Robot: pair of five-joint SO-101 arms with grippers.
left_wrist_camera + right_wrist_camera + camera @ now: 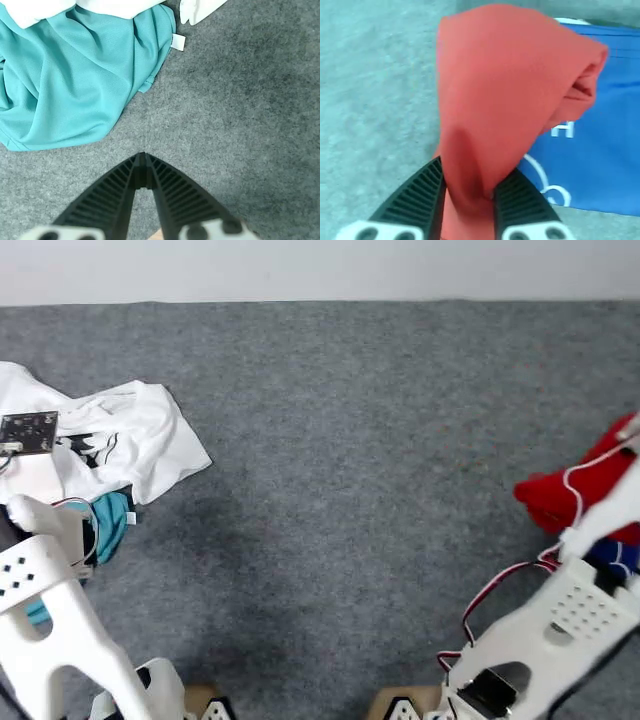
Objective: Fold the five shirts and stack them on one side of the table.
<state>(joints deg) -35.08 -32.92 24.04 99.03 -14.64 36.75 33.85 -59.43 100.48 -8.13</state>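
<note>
Left end effector (145,159): jaws shut tip to tip, holding nothing, over bare desk (350,490). Teal shirt (75,75) lies crumpled just ahead of its tips, apart from them. White shirt (130,435) overlaps the teal one's far edge. Between the two end effectors, open grey desk. Right end effector (470,175): clamped on a bunched fold of the red shirt (505,85). Blue shirt (600,150) lies beside the red one.
</note>
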